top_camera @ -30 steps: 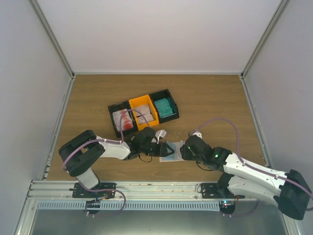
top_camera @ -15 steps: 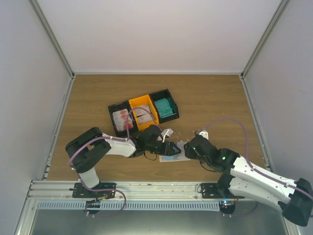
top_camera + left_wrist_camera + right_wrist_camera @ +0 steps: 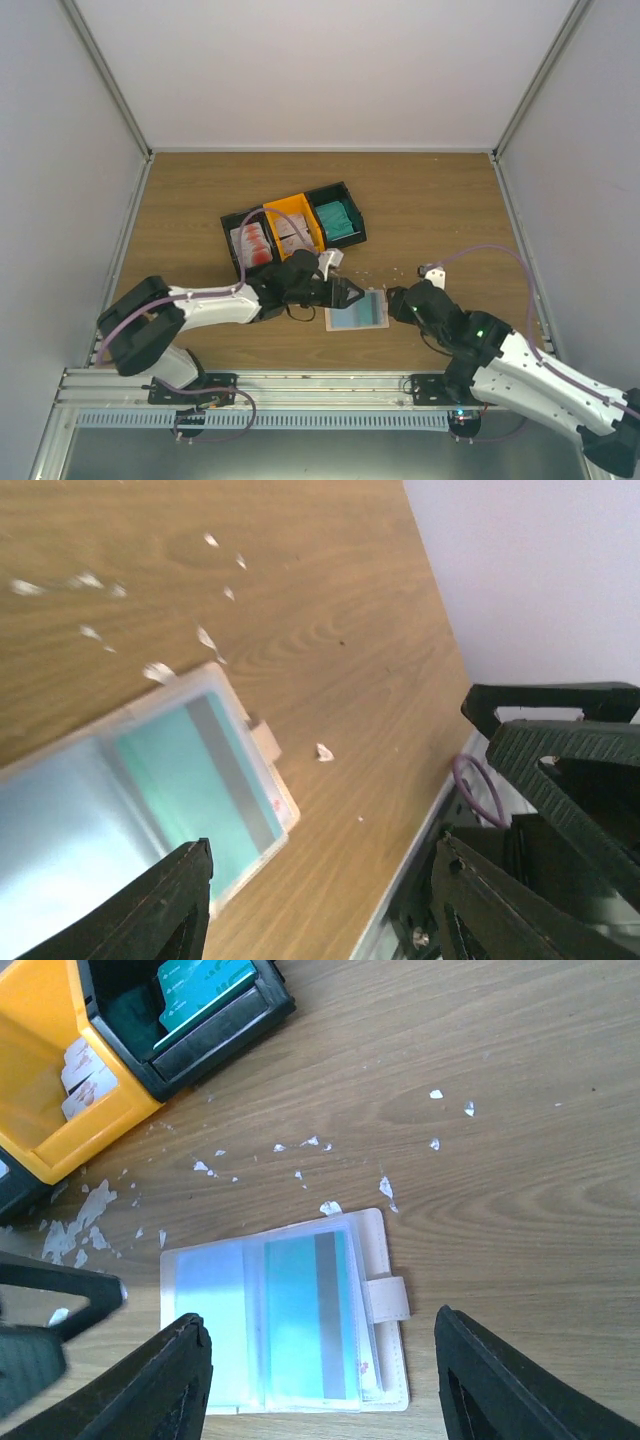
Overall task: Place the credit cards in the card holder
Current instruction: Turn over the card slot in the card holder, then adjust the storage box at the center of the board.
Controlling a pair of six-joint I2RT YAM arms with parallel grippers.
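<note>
Now the card holder (image 3: 205, 1330) lies open, teal card (image 3: 300, 1320) sleeved inside; left gripper (image 3: 350, 293) and right gripper (image 3: 396, 302) flank it, fingers apart, empty.

Bright, even light given from above; shadows kept soft and short on brown wood-grain tabletop (image 3: 430, 210). Pale sheen seen on clear plastic sleeves of open beige card holder (image 3: 387, 1298). Left gripper's black fingers (image 3: 170, 900) rendered dark, slightly out of focus at near edge.

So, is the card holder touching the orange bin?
Apart. The right wrist view shows bare wood, with white scraps, between the card holder and the orange bin.
</note>
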